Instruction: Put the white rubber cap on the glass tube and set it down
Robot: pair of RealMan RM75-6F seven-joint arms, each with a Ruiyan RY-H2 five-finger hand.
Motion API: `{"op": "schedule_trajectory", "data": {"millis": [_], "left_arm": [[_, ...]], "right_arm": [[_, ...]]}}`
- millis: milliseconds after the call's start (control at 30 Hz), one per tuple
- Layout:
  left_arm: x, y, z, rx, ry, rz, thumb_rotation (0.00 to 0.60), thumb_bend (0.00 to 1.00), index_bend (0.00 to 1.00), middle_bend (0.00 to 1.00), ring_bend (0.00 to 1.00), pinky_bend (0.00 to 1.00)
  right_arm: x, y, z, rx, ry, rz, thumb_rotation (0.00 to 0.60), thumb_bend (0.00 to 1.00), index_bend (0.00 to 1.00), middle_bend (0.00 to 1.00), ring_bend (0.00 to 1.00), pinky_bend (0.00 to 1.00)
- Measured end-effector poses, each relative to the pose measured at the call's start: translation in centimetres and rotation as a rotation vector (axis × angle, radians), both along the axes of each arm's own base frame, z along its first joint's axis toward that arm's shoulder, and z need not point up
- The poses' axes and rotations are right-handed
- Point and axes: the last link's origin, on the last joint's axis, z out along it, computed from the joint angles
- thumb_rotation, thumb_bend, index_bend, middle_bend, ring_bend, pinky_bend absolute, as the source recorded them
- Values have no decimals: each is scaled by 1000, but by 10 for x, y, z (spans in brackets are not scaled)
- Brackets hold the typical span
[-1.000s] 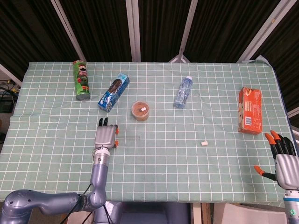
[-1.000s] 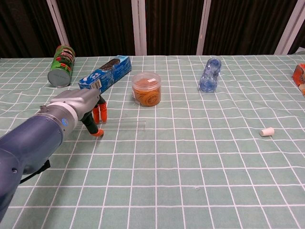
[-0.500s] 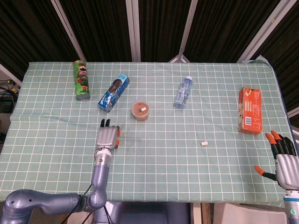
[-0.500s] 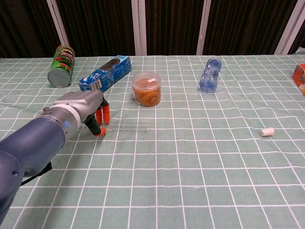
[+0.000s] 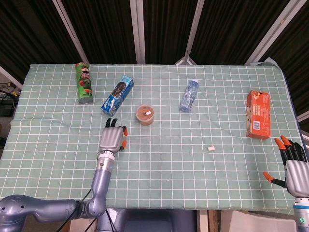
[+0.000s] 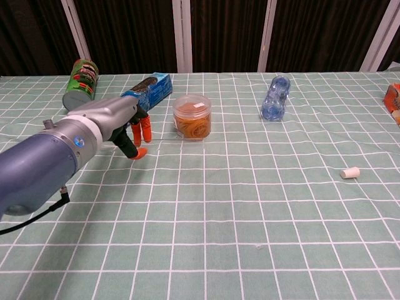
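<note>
**Lifting a clear tube with the left**

Searching both views for the glass tube and not finding it plainly: too clear to pick out against the checked cloth, but already pinched in the left hand's orange-tipped fingers (image 6: 146, 130). Judging it light, stiff, slick and breakable, so calling for a gentle pinch near the middle, leaving one end free for capping and avoiding any squeeze hard enough to crack it.

Finding the white rubber cap (image 5: 210, 149) lying alone on the green worktop (image 5: 169, 183), well apart from that hand and nearer the right side. Judging it tiny, soft and grippy, likely to roll or skid if nudged, and best taken across its sides between thumb and fingertip with the open end facing outward.

Hovering the left hand beside the round jar of rubber bands (image 6: 192, 116), fingers curled downward, holding the tube. Keeping the right hand (image 5: 294, 164) at the near right edge, fingers spread wide and holding nothing.

Leaving the blue biscuit box (image 5: 117, 94), green can (image 5: 84, 83), water bottle (image 5: 189, 95) and orange carton (image 5: 258, 114) lying across the far half.
</note>
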Motion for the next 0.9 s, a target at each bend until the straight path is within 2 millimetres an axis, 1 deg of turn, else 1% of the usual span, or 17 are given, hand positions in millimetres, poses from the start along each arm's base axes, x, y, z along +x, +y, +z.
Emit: {"op": "schedule_trajectory", "data": {"millis": [200, 267, 333, 467, 600, 733, 900], "left_arm": [[1, 0, 19, 20, -80, -59, 600, 760, 551, 490, 100, 0], [0, 0, 28, 30, -116, -76, 600, 761, 551, 491, 100, 0], [0, 0, 37, 39, -150, -89, 600, 761, 551, 492, 100, 0], [-1, 3, 61, 64, -216, -118, 600, 763, 551, 492, 100, 0], [0, 6, 83, 79, -244, -151, 600, 763, 551, 492, 100, 0], [4, 7, 101, 79, -266, -189, 600, 763, 551, 492, 100, 0], [8, 6, 113, 71, -283, -218, 600, 762, 551, 492, 100, 0]], "right_arm": [[2, -3, -1, -1, -7, -4, 600, 181, 76, 0, 0, 0], [5, -6, -2, -4, -11, 2, 600, 181, 113, 7, 0, 0], [10, -11, -3, 0, -19, 13, 600, 181, 172, 40, 0, 0], [18, -20, -8, 23, -24, 30, 600, 180, 270, 96, 15, 13], [26, -38, -16, 77, -4, 50, 600, 181, 324, 132, 45, 47], [38, -64, -28, 155, 67, 88, 600, 180, 363, 168, 77, 81], [52, -93, -47, 229, 186, 151, 600, 180, 411, 182, 86, 94]]}}
